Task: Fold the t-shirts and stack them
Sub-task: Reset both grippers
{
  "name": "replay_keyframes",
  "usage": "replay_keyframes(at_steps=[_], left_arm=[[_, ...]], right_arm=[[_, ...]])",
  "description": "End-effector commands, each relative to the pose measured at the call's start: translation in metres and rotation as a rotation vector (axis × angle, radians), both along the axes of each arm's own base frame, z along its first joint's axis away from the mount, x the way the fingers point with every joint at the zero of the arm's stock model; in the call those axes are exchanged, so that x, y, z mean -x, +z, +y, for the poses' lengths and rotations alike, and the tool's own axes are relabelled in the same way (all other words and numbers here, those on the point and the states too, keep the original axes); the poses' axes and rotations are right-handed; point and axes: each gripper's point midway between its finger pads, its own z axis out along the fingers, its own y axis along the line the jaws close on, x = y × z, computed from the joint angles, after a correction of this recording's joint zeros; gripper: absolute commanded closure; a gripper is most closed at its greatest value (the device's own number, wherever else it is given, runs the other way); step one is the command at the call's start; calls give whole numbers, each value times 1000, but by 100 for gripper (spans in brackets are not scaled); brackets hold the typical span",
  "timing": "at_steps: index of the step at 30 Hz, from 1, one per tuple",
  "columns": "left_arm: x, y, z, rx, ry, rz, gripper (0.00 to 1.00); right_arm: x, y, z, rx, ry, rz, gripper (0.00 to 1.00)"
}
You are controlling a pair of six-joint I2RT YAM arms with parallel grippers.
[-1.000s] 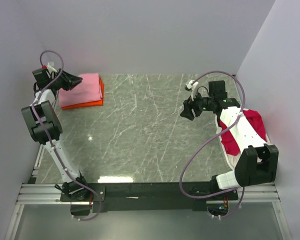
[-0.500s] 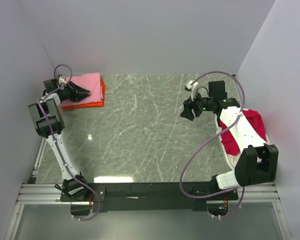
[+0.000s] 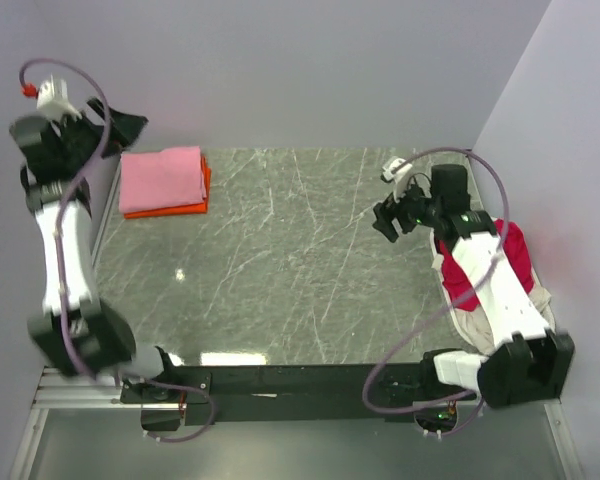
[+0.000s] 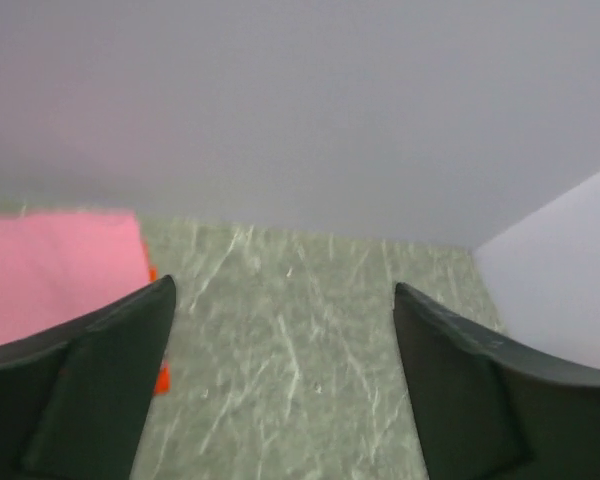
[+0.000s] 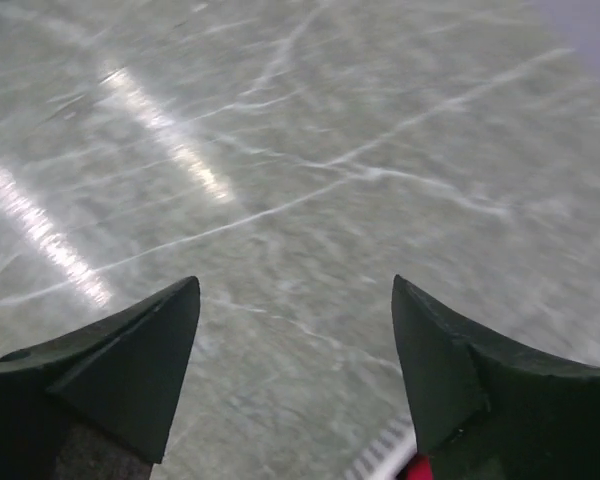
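The left fingers (image 4: 100, 370) are spread wide and hold nothing, raised high at the far-left corner. Below them the light pink t-shirt (image 3: 160, 178) lies folded on the orange-red t-shirt (image 3: 204, 190). The right fingers (image 5: 110, 370) are also parted and empty over bare counter (image 3: 280, 260). One stacking step looks complete. Next is the crimson t-shirt (image 3: 512, 245), heaped with a cream t-shirt (image 3: 464, 322) under the right arm, which needs pulling out flat.

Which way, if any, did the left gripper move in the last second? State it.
Yes. The left gripper has drawn back off the pink t-shirt, mostly upward.
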Motion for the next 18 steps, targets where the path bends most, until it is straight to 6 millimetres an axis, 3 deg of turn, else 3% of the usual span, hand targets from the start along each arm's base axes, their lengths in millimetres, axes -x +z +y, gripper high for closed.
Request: replay_keyframes(at_steps=[1, 2, 3, 5, 6, 7, 8, 10, 13, 14, 15, 16, 18], left_arm=[[35, -40, -11, -97, 74, -43, 1], [58, -20, -19, -68, 109, -112, 1], [67, -14, -25, -57, 109, -168, 1], [91, -34, -48, -25, 54, -166, 1], [97, -39, -59, -37, 9, -162, 1], [102, -63, -66, -37, 1, -62, 0], [106, -64, -84, -128, -39, -58, 1], [112, -90, -85, -237, 27, 55, 0], [136, -89, -117, -347, -33, -13, 1], [142, -100, -124, -344, -52, -7, 1], [152, -96, -124, -340, -49, -35, 1], [156, -108, -124, -340, -52, -16, 0], [164, -111, -123, -340, -51, -25, 1]], right_arm=[[-7, 55, -37, 42, -220, -262, 15], [-5, 72, -53, 15, -344, -330, 14], [-4, 81, -66, -11, -448, -359, 14], [7, 98, -87, -111, -624, -399, 1], [13, 101, -88, -132, -631, -403, 0], [17, 103, -90, -151, -645, -408, 0], [27, 107, -91, -209, -676, -413, 0], [33, 113, -102, -271, -774, -444, 0], [46, 116, -123, -319, -928, -456, 0], [49, 117, -129, -315, -957, -466, 0], [53, 117, -138, -302, -1008, -481, 0], [56, 120, -142, -305, -1026, -498, 0], [59, 117, -145, -300, -1041, -506, 0]])
